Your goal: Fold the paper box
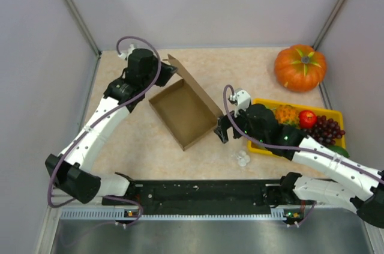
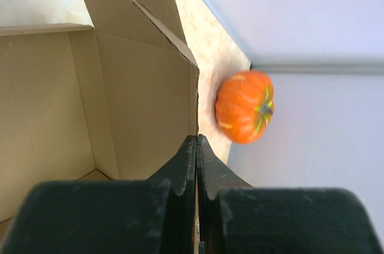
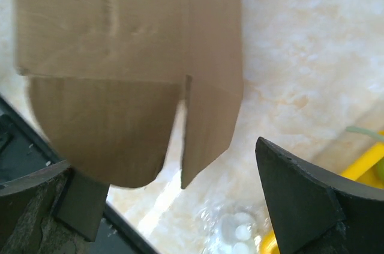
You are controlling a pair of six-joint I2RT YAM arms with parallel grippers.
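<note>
Top external view: the paper box (image 1: 183, 110) sits half-folded mid-desk (image 1: 240, 71), walls up like a tray. Left claw (image 1: 163, 72) is clenched on the far corner wall. Right claw (image 1: 222, 129) gapes wide around the near-right corner flaps, not pinching them.

Pale lilac-grey walls (image 1: 204, 2) stand on three sides of the table (image 1: 210, 68), with thin metal posts (image 1: 72, 9) in the two far corners. The table top is beige and marbled, under soft even light.
</note>
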